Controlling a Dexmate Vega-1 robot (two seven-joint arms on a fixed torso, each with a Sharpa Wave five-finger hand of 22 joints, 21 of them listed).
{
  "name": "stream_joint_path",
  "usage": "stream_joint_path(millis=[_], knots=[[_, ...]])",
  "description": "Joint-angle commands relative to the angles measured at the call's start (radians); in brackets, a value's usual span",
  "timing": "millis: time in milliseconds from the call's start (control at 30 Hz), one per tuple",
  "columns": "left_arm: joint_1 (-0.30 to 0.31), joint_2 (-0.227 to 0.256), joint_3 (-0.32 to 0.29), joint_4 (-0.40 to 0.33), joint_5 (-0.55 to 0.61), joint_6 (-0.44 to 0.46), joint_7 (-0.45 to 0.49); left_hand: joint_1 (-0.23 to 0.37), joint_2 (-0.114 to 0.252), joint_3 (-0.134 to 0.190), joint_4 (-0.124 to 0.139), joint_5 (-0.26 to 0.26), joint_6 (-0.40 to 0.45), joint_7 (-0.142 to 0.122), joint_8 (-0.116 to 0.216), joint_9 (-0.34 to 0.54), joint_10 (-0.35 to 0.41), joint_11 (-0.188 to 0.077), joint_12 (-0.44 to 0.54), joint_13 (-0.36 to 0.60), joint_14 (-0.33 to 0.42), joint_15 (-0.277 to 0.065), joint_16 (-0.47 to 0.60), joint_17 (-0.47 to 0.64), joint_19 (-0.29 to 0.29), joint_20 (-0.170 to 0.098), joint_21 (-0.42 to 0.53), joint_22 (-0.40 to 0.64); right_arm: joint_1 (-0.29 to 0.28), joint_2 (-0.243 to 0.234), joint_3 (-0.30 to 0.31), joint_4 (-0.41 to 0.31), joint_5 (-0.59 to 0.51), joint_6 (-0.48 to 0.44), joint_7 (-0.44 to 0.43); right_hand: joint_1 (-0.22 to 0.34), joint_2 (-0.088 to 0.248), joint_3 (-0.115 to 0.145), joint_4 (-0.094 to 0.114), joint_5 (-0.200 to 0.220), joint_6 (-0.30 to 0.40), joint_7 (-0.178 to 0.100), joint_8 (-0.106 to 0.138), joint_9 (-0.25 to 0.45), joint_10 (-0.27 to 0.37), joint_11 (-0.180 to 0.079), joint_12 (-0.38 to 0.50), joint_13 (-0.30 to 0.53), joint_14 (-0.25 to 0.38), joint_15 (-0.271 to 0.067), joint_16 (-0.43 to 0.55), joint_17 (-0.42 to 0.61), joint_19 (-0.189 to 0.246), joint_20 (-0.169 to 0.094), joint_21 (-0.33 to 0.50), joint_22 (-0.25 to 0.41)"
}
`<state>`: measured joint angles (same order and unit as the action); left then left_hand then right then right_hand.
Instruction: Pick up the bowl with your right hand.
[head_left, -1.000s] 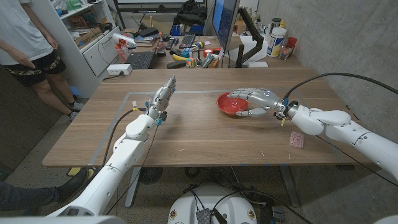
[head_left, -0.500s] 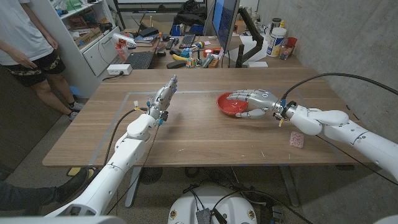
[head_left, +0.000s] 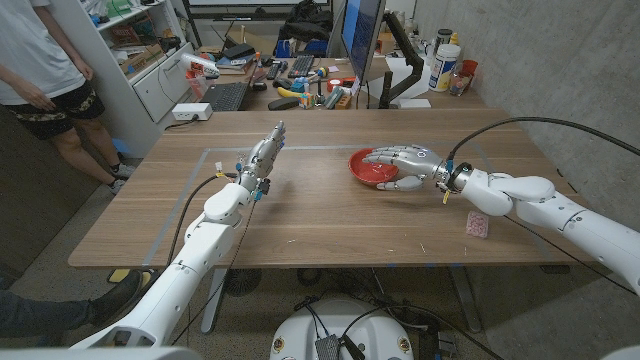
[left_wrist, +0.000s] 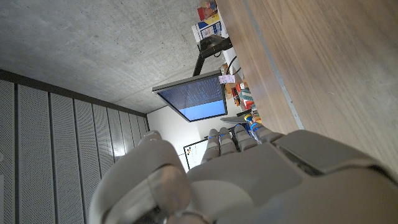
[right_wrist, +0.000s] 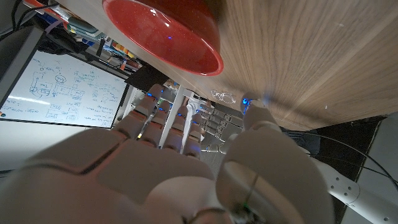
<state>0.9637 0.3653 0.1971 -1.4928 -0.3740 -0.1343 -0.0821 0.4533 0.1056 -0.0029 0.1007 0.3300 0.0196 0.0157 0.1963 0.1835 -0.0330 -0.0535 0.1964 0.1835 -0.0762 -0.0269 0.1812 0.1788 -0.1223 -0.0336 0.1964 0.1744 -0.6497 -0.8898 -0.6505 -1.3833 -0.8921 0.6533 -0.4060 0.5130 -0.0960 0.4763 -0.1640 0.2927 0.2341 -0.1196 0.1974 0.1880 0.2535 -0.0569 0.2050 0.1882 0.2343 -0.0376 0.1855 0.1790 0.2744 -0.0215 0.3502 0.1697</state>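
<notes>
Red bowl (head_left: 375, 168) sits upright on the tabletop (head_left: 330, 215), on the robot's right side toward the far edge. Not lifted yet, as far as I can judge.

Right hand (head_left: 402, 165) is over the bowl's near-right rim, fingers (head_left: 383, 155) spread and draped across the opening, thumb held out nearly straight by the near rim. Looks like a rim grasp being set up: some fingers inside, thumb outside, so closing pinches the wall. From the head view I can't tell if any finger actually touches the bowl. In the right wrist view the bowl (right_wrist: 163, 34) shows clear of the fingers (right_wrist: 165, 118), a gap visible, thumb apart from the rest. So I call it released, holding nothing.

Forearm comes in low and nearly level from the right, which suits a side-on approach to a shallow rim.

Left hand (head_left: 262, 157) is parked mid-table, well apart from the bowl, pointing level and forward with fingers straight and together, empty. Sensible: it keeps out of the right arm's path.

Small pinkish card (head_left: 477, 225) lies on the tabletop under the right forearm, not in the way.

Risk, my guess: the bowl's slick curved wall could slide or tip if the pinch lands shallow.
</notes>
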Motion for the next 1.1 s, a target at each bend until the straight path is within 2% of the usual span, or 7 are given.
stream_joint_path(millis=[33,700,1100], knots=[[-0.004,0.003,-0.003,0.002,0.0,0.005,-0.005,0.01,0.003,-0.006,0.0,0.007,0.005,-0.001,0.002,0.003,0.002,-0.008,0.005,0.005,0.0,0.002,0.006,0.004,-0.006,-0.027,0.0,0.005,0.021,0.011,-0.026,0.013,-0.004,-0.017,0.027,0.008,0.001,0.007,-0.001,0.006,0.006,0.0,0.003,0.006,0.008,-0.001,0.008,0.002,0.011,-0.041,0.006,0.005,0.007,0.004,-0.001,0.005],[0.002,-0.002,-0.007,0.007,-0.003,-0.002,-0.005,0.011,0.005,-0.009,0.001,0.007,0.007,-0.001,0.002,0.003,-0.001,-0.01,0.004,0.005,-0.007,0.003,0.004,0.004,-0.009,-0.028,0.0,0.005,0.032,0.007,-0.038,0.0,0.01,-0.047,0.103,0.017,-0.001,0.01,0.002,0.006,-0.003,0.004,-0.001,0.006,0.005,0.001,0.007,0.002,0.011,-0.04,0.005,0.005,0.01,0.008,-0.009,0.005],[0.011,-0.007,-0.01,0.007,-0.004,-0.007,0.004,0.011,0.006,-0.01,0.001,0.007,0.008,0.001,0.002,0.003,-0.007,-0.008,0.002,0.006,-0.013,0.002,0.002,0.004,-0.018,-0.028,-0.002,0.006,0.048,0.019,-0.051,0.016,0.017,-0.059,0.142,0.022,-0.002,0.012,0.003,0.005,-0.006,0.01,-0.001,0.006,0.005,0.002,0.008,0.002,0.014,-0.04,0.006,0.006,0.017,0.01,-0.013,0.006]])
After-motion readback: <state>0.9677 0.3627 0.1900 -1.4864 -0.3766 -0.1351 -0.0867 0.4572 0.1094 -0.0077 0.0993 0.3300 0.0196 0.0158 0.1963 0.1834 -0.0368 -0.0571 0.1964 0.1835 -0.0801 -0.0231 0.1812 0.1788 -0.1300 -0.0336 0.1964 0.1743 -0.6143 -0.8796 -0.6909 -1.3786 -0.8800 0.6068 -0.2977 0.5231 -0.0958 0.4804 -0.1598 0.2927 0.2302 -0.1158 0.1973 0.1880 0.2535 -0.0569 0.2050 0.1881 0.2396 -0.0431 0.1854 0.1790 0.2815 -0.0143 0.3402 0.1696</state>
